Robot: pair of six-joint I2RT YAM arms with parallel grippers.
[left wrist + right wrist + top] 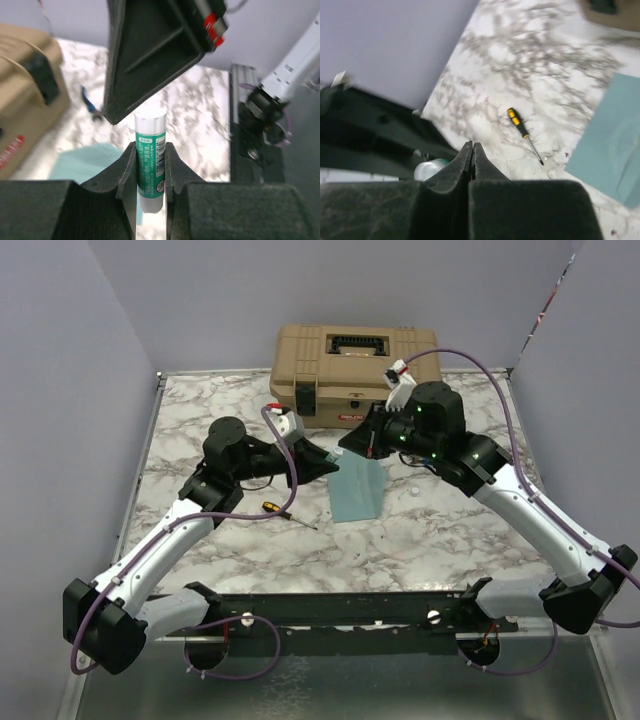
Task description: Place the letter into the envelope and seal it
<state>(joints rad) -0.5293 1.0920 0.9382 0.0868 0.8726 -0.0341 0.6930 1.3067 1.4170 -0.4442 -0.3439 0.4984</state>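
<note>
envelope flat mid-surface between the arms; letter not visible | left claw partly closed on upright glue stick, cap on, near envelope's edge | right claw fully shut, empty, beside cap | risk: cap missed, no glue exposed; a nudge could tilt or drop stick

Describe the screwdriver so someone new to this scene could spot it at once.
Start at the tan toolbox at the back of the marble table, then come forward to the teal envelope. The screwdriver lies just left of it: thin, with the only yellow-and-black handle.
</note>
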